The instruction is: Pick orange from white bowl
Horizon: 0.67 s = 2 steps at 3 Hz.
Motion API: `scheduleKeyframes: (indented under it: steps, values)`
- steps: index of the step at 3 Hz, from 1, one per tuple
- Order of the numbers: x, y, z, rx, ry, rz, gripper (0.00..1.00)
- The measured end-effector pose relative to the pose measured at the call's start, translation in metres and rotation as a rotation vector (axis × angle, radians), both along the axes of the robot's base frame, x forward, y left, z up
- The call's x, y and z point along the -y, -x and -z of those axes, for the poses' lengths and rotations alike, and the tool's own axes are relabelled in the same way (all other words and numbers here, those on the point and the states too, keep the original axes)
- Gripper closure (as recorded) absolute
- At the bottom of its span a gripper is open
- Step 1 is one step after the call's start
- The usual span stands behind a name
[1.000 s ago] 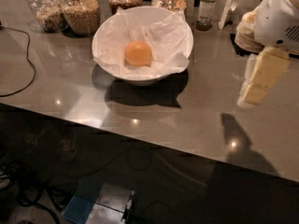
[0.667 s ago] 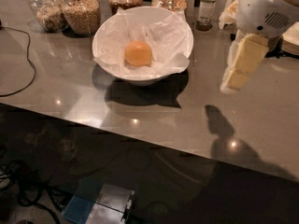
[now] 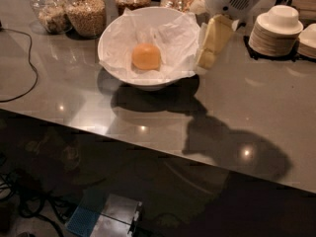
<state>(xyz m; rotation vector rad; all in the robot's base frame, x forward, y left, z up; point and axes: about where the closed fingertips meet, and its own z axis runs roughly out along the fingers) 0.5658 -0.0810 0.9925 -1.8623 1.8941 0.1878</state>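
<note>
**Approach step: end effector at the bowl's right rim, orange not yet taken**

The end effector (image 3: 207,58) hangs pale and tilted just beside the right edge of the white bowl (image 3: 101,52), its tip at about rim level and close to the crumpled paper lining (image 3: 174,32) that spills over that side. Whether it is released or clenched I cannot tell; nothing appears to be in it. The white arm housing (image 3: 232,0) sits above and to the right of it.

The orange (image 3: 146,57) lies in the middle of the bowl on the paper, left of the end effector and apart from it. The bowl stands on the grey bench (image 3: 247,112), with jars (image 3: 86,13) along the far edge and a stack of small dishes (image 3: 274,33) at far right.

By my reading, this is the reach toward the fruit, before any grasp. The next move calls for travelling left over the rim, centring above the orange, then descending to straddle it without snagging the paper or nudging the bowl.
</note>
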Motion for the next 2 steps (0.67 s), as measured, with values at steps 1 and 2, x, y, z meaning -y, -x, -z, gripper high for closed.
scheduleKeyframes:
  steps: [1, 2]
  values:
    - [-0.0278, -0.0264, -0.0014, 0.002, -0.043, -0.029, 0.0]
    - [-0.028, -0.0265, -0.0014, 0.002, -0.043, -0.029, 0.0]
